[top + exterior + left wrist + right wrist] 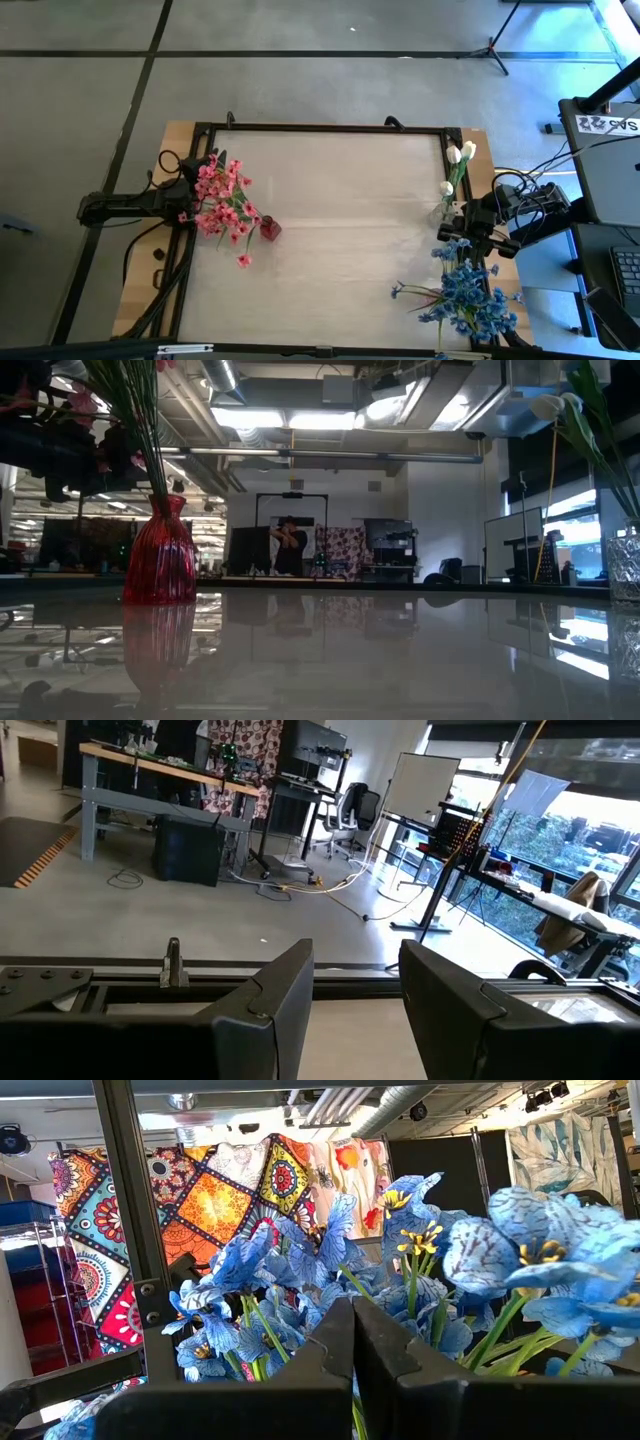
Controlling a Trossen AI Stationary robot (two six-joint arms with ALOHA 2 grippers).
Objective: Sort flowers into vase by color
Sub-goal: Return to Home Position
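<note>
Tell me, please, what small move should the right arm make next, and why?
Probably draw the right gripper back from the blue flowers, gently. Its fingers are shut and hold nothing, and the blooms crowd close before it. The left gripper waits open at the table's left edge.

The high view is evenly lit, its pale table point(340, 230) bright. In the low view ceiling lights point(290, 420) glare at upper centre and mirror on the glossy table, leaving the red vase point(160, 560) backlit. Daylight blazes through windows point(570, 820) in the left wrist view.
</note>
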